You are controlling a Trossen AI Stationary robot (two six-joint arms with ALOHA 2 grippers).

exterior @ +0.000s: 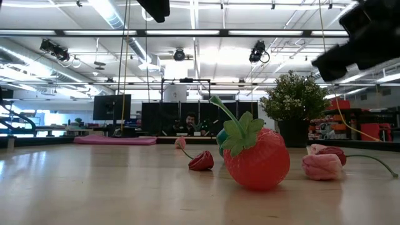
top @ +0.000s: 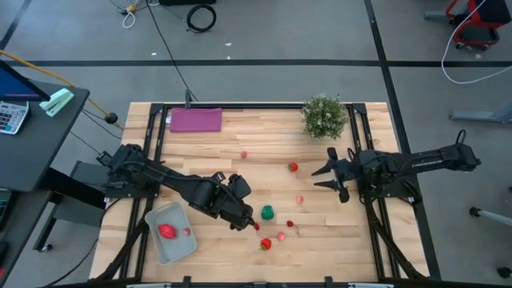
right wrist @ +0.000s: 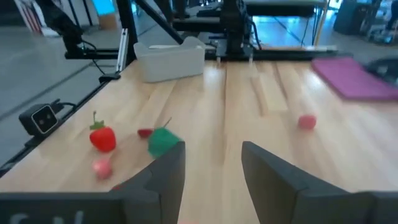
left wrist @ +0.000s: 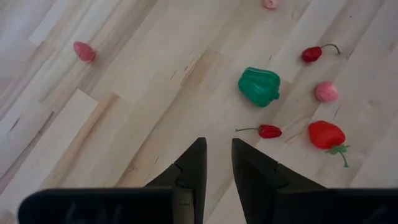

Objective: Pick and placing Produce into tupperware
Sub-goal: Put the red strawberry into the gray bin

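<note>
1. Produce lay scattered over the middle and near part of the wooden desk (top: 240,136), seen from above.
2. The tupperware (top: 154,220) sat at the near left corner of the desk, holding a red piece (top: 166,231) and a small pink piece (top: 186,232).
3. The left end effector (top: 248,224) hovered just right of the tupperware, its fingers (left wrist: 194,163) narrowly parted with nothing between them.
4. A small red chilli (left wrist: 269,131) lay on the desk just beyond those fingertips, not touched by them.
5. A green pepper (top: 268,212) sat just right of the left end effector, apart from it.
6. A red strawberry with a green top (top: 266,243) lay near the desk's near edge, with a pink piece (top: 281,237) just beside it.
7. Another red piece (top: 294,166) lay toward the middle of the desk, and a pink one (top: 244,155) farther left.
8. The right end effector (top: 322,178) was moving at the right side of the desk, fingers spread open and empty.
9. A bushy potted plant (top: 324,117) stood at the far right, and a purple sheet (top: 195,120) lay flat at the far left.
</note>
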